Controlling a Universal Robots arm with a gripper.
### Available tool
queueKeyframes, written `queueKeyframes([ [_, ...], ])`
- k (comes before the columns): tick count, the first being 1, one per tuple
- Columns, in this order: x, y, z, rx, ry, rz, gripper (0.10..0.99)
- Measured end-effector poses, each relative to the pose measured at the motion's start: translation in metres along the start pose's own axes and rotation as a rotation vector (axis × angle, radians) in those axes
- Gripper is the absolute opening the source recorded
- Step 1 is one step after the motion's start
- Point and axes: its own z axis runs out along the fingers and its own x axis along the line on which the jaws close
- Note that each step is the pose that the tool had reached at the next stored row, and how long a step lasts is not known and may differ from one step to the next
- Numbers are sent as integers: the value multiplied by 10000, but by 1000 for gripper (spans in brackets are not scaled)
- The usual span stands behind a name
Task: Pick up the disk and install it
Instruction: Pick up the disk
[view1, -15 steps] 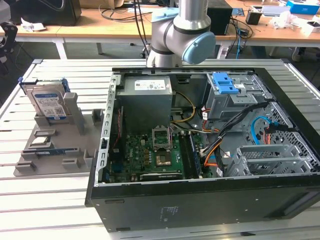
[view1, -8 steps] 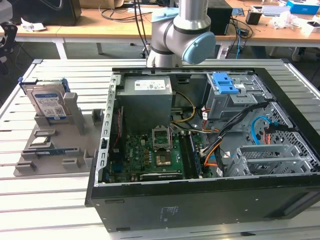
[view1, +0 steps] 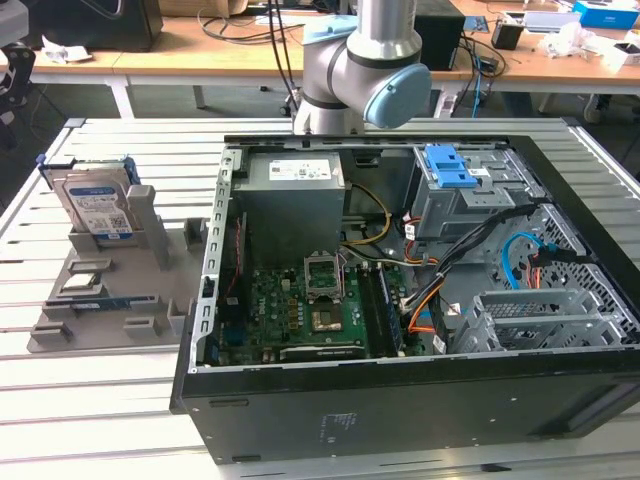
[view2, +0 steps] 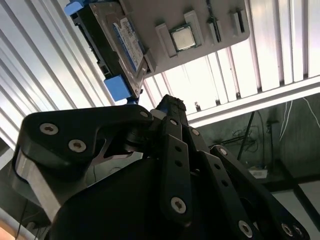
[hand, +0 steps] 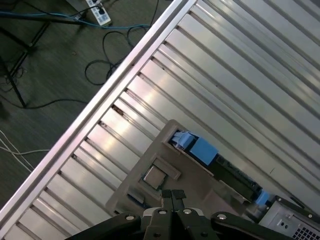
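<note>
**One disk on edge in its tray, gripper clenched empty**

One disk (view1: 97, 205) stands upright on its long edge in a slot at the far corner of a grey tray (view1: 60, 335). The tray lies on the slatted table (view1: 100, 410), to the exterior view's left of the open case (view1: 400, 420) and close beside its wall. The disk's label faces the camera and blue bracket ends show at both sides. Bare slats lie open behind the disk and on the tray's outer side.

In both wrist views the gripper (hand: 173, 196) (view2: 170, 101) has its fingertips pressed together with nothing between them. It hangs over the tray, apart from the disk (hand: 220, 164) (view2: 112, 45). A square chip (hand: 155, 176) (view2: 183, 38) lies flat in a tray pocket off to one side.

In the first wrist view the table's edge runs diagonally, with floor (hand: 45, 65) and cables (hand: 107, 55) beyond it, and wide bare slats past the disk.

The arm (view1: 365, 65) rises behind the case. Inside the case, a grey cage (view1: 455, 185) with a blue latch sits at the far side.
</note>
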Motion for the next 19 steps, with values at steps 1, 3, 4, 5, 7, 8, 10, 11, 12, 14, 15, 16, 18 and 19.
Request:
queueKeyframes([
  [1, 0, 0, 0, -2, 4, -85, 106],
  [3, 0, 1, 0, -10, 20, -440, 106],
  [4, 0, 0, 0, -13, 25, -551, 106],
  [5, 0, 0, 0, -15, 29, -639, 106],
  [7, 0, 0, 0, -21, 41, -920, 106],
  [8, 0, 0, 0, -25, 47, -1051, 106],
  [10, 0, 0, 0, -29, 56, -1245, 106],
  [11, 0, 0, 0, -31, 59, -1327, 106],
  [12, 0, 0, 0, -33, 62, -1404, 106],
  [14, 0, 0, 0, -37, 70, -1575, 106],
  [15, 0, 0, 0, -40, 75, -1696, 106],
  [16, 0, 0, 0, -43, 82, -1836, 106],
  [18, 0, 0, 0, -50, 95, -2143, 106],
  [19, 0, 0, -1, -52, 100, -2238, 106],
])
